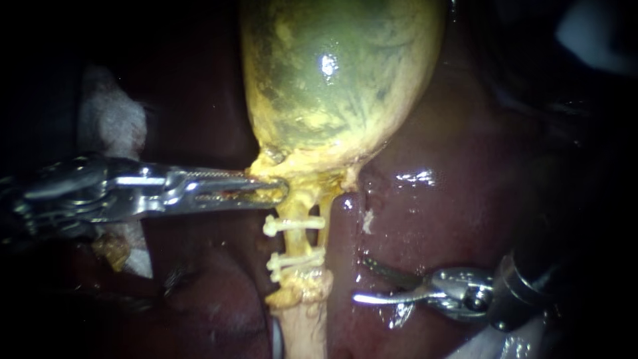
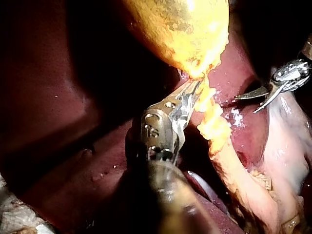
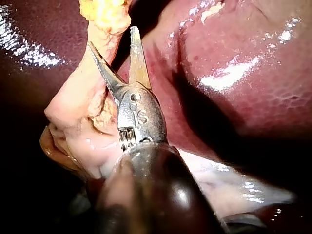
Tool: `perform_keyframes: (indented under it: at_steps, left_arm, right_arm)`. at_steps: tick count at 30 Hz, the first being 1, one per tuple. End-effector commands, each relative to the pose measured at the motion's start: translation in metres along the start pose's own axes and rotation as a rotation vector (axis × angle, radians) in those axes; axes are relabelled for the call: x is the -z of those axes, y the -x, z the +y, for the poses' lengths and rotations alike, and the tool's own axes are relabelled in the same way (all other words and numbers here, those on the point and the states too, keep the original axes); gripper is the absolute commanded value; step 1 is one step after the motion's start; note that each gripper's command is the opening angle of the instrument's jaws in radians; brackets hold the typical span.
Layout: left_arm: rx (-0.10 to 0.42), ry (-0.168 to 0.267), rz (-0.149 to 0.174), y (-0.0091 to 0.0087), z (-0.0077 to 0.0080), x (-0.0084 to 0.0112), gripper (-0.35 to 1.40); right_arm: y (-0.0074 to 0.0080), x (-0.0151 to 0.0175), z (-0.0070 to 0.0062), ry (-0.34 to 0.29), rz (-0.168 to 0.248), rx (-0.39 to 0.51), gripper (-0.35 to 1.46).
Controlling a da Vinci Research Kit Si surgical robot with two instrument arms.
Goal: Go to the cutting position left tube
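The yellow-green gallbladder hangs at the top centre. A pale tube stalk runs down from its neck and carries three white clips. My left instrument comes in from the left with its jaws shut on the gallbladder neck; the left wrist view shows the same hold. My right instrument has two blades standing open over the liver, just right of the stalk and level with the lower clips, not touching it. In the right wrist view the open blades lie beside the yellowish stalk.
Dark red liver surrounds the stalk on both sides. White gauze lies behind the left instrument's shaft. In the left wrist view the right instrument's blades show beyond the stalk.
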Motion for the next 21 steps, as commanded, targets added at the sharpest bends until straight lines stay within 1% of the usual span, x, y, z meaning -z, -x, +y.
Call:
perform_keyframes:
  at_steps: [1, 6, 17, 21]
  left_arm:
    - [0.001, -0.003, -0.001, 0.0, 0.0002, 0.0, -0.35]
    - [0.0, -0.005, 0.0, 0.0002, 0.0003, -0.0002, -0.35]
    - [-0.001, -0.008, 0.001, 0.0004, 0.0004, -0.0006, -0.35]
    - [-0.001, -0.008, 0.001, 0.0004, 0.0004, -0.0006, -0.35]
  right_arm:
    - [0.0, -0.0002, 0.0, -0.002, 0.0, 0.0, 0.81]
    - [-0.0008, -0.0009, 0.0003, -0.025, -0.004, 0.008, 0.79]
    - [-0.0021, -0.0018, 0.0009, -0.033, 0.013, 0.006, 0.78]
    - [-0.0026, -0.0022, 0.0012, -0.034, 0.014, 0.005, 0.78]
